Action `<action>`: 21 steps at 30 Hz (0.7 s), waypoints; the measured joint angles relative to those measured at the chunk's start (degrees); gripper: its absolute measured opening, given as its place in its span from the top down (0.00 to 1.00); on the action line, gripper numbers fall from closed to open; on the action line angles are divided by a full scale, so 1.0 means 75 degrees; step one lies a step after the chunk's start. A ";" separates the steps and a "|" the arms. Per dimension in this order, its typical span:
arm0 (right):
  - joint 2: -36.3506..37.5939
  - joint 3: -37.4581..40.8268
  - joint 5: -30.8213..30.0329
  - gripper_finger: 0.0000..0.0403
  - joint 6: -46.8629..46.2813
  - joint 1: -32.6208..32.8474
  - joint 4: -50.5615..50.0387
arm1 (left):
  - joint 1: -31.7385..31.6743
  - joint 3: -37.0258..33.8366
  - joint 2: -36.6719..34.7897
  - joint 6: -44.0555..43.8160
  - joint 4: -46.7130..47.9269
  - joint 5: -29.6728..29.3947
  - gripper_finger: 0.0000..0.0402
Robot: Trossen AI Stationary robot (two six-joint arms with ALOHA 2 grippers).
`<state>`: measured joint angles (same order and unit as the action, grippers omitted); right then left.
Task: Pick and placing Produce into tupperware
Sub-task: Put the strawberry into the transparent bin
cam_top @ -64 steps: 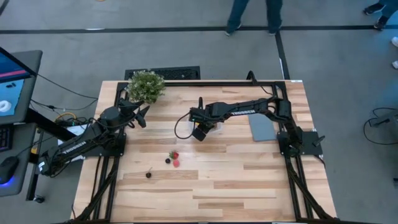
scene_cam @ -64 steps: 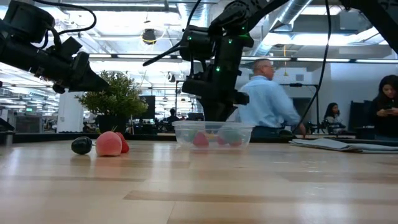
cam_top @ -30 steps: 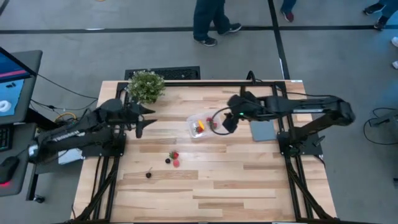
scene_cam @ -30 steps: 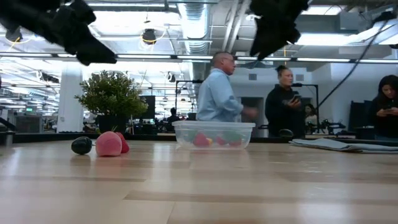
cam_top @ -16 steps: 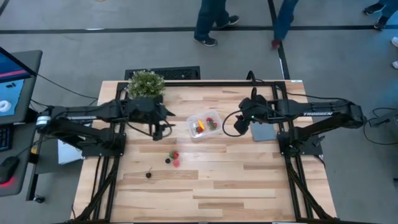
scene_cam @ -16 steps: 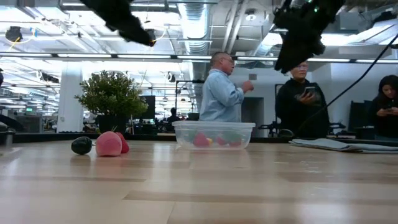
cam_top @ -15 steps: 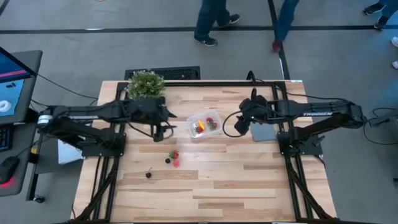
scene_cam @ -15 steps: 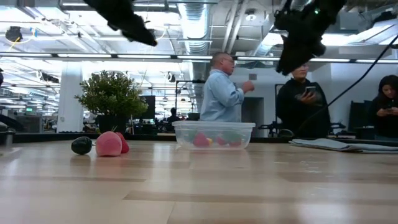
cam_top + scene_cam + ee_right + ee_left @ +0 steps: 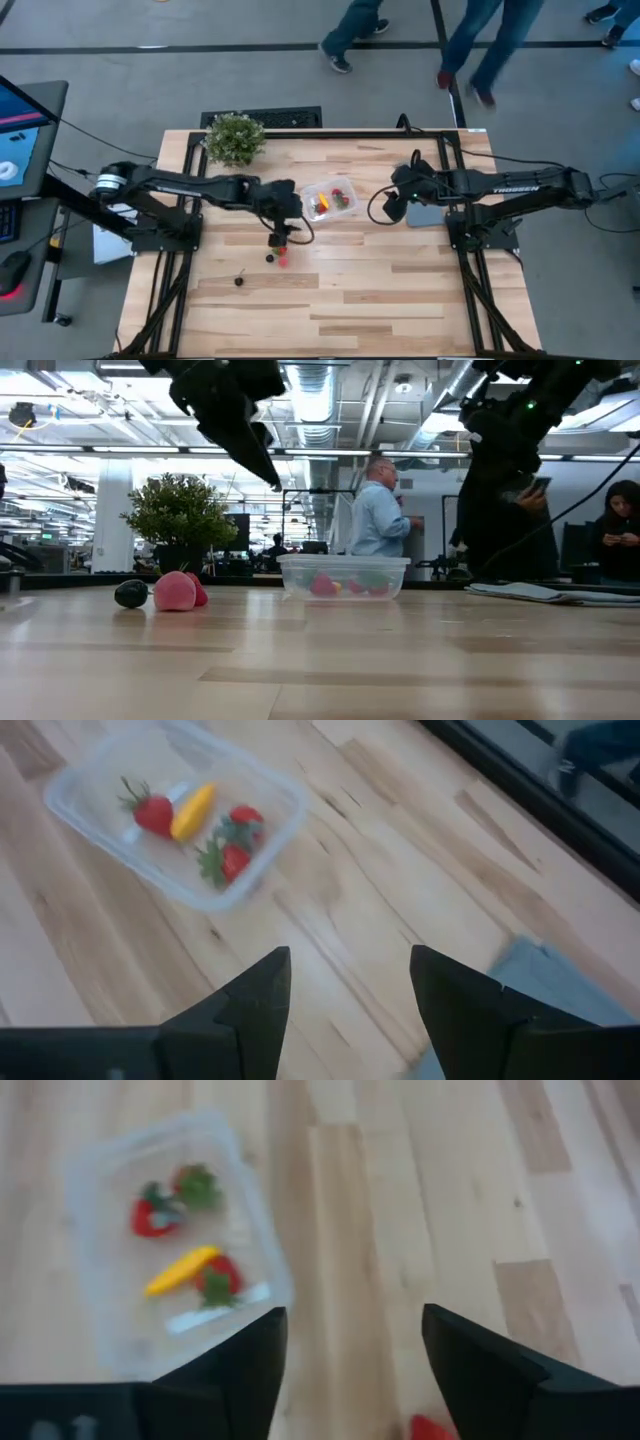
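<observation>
The clear tupperware (image 9: 330,198) stands on the wooden table and holds three red strawberries (image 9: 152,812) and the yellow-orange piece (image 9: 195,810). Two red strawberries (image 9: 283,256) and a dark berry (image 9: 268,258) lie loose nearer the table's near edge, and another dark berry (image 9: 238,281) lies farther left. My left gripper (image 9: 280,232) hovers open and empty above the loose strawberries, one of which shows red at the picture's edge in the left wrist view (image 9: 430,1428). My right gripper (image 9: 390,210) is open and empty, right of the tupperware, next to the grey slab (image 9: 425,210).
A bushy potted plant (image 9: 236,138) stands at the table's far left corner. The flat grey slab lies at the right side. Bare wood lies along the near half of the table. People walk on the floor beyond the far edge.
My left gripper has swung from the far left toward the table's right and near edge, ending over the loose strawberries. My right gripper has drawn away from the tupperware toward the table's right edge, next to the grey slab. The produce and the tupperware have stayed put.
</observation>
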<state>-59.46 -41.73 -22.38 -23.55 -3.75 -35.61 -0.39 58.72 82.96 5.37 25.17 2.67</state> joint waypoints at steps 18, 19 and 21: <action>-0.0234 0.0117 -0.0002 0.43 -0.0058 -0.0067 0.0699 | 0.0138 0.0447 0.0704 -0.0587 0.1880 0.0112 0.27; -0.0231 0.0115 -0.0002 0.43 -0.0058 -0.0070 0.0710 | 0.0188 0.0400 0.0704 -0.0455 0.1905 0.0032 0.27; -0.0237 0.0115 -0.0002 0.43 -0.0058 -0.0070 0.0704 | 0.0330 0.0302 0.0704 -0.0267 0.1979 -0.0031 0.27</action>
<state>-61.23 -40.86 -22.39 -23.99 -4.27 -30.33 2.09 60.99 88.25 3.37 40.01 2.44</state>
